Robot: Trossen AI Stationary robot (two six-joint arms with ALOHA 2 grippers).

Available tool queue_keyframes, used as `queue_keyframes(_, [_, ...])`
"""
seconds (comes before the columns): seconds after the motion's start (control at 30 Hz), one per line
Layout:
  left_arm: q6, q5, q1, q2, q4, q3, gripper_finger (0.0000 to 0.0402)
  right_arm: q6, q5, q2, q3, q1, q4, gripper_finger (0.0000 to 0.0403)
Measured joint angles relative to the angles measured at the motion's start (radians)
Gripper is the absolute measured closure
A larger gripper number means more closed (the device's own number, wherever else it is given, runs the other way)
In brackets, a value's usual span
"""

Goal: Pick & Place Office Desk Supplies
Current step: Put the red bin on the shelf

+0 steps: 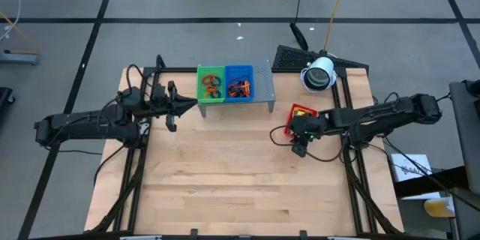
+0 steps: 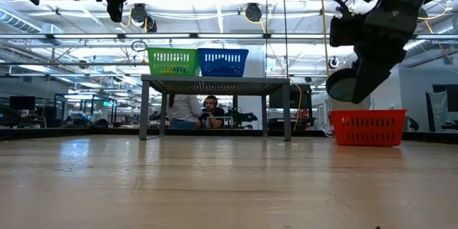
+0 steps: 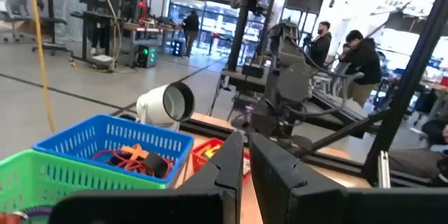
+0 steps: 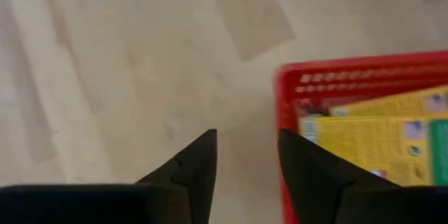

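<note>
Yellow packets [image 4: 364,140] lie in the red tray [image 1: 302,111] at the table's right. My right gripper [image 4: 246,140] hangs open, tipped downward, over bare wood beside the tray's left wall [image 4: 287,105], with nothing between its fingers. The green tray [image 1: 211,82] and the blue tray [image 1: 240,81] stand side by side on the grey shelf [image 1: 262,82]. Both hold orange-red bands and small dark bits [image 3: 136,159]. My left gripper [image 3: 245,161] is shut and empty, held level left of the shelf at about tray height.
A white round open container and a dark flat device [image 1: 289,58] sit at the back right of the table. The shelf stands on legs [image 2: 145,111] with open room beneath it. The near half of the wooden top [image 1: 240,187] is bare. People stand in the room beyond.
</note>
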Motion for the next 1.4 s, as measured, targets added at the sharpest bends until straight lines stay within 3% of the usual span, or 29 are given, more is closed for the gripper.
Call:
queue_keyframes(0.73, [0.015,0.003,0.003,0.000,-0.058,0.000,0.0369,-0.020,-0.008,-0.001,0.000,-0.069,-0.123,0.0261])
queue_keyframes(0.9, [0.009,0.003,0.003,0.000,-0.062,0.000,0.0369,-0.019,-0.055,0.019,-0.001,-0.069,-0.122,0.0261])
queue_keyframes(1.4, [0.004,0.003,0.003,0.000,-0.079,0.001,0.0369,0.000,-0.081,0.154,-0.077,-0.069,0.028,0.0261])
